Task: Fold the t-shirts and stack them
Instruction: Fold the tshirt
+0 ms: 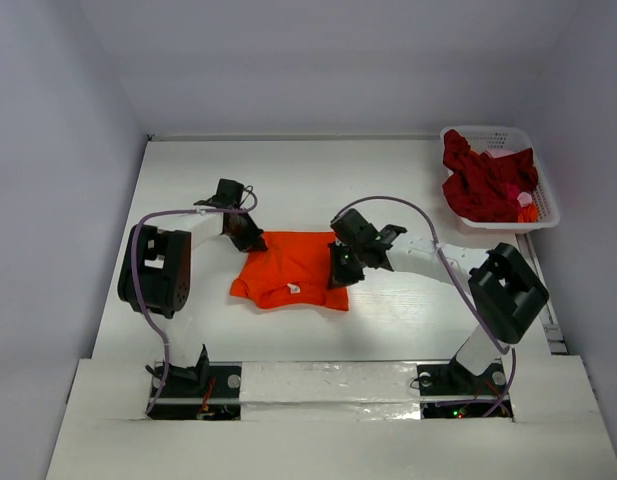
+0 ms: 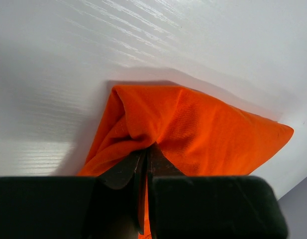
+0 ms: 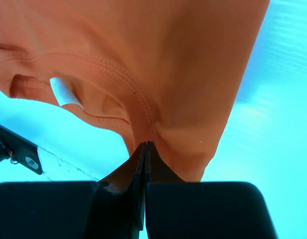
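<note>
The bright orange t-shirt (image 1: pixel 293 268) lies partly folded in the middle of the table, its white neck label (image 1: pixel 293 289) near the front edge. My left gripper (image 1: pixel 250 240) is shut on the shirt's far left corner; the left wrist view shows orange cloth (image 2: pixel 203 129) pinched between the closed jaws. My right gripper (image 1: pixel 340 270) is shut on the shirt's right edge; the right wrist view shows the cloth (image 3: pixel 168 74) and label (image 3: pixel 63 93) just past the closed jaws. The dark red t-shirt (image 1: pixel 483 180) lies crumpled in the basket.
A white plastic lattice basket (image 1: pixel 546 205) stands at the far right corner of the table, with a pink and orange item (image 1: pixel 526 205) beside the red shirt. White walls close in the back and sides.
</note>
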Robot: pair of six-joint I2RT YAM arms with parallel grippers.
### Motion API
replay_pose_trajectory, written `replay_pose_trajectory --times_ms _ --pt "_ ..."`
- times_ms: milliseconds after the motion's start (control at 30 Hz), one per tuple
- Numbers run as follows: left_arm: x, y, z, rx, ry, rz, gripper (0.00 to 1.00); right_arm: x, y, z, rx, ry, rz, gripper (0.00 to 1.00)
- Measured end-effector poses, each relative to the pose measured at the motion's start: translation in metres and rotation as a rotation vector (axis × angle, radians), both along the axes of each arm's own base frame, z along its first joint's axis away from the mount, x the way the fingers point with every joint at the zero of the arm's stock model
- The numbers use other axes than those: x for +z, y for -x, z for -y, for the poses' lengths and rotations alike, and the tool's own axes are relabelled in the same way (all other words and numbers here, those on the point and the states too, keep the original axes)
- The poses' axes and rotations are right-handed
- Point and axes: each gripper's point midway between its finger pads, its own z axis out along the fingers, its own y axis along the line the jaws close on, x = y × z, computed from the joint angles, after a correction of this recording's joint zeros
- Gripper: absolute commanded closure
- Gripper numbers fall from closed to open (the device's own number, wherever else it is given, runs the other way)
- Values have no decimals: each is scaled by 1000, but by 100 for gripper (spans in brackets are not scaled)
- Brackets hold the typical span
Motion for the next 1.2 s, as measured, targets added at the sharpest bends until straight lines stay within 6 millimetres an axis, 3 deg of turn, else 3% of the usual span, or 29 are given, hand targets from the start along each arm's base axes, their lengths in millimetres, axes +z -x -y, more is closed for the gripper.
replay_pose_trajectory --times_ms 467,667,833,1200 --pt "1 -4 1 -2 2 3 100 -3 19 -8 53 25 -6 100" --pt "2 -8 2 -1 1 2 100 -15 25 -9 65 35 -35 100" --pt "2 -9 1 1 -3 4 100 -40 40 0 56 51 -97 100" --pt "3 -13 -10 17 -11 5 100 -43 44 -9 48 -17 -116 100"
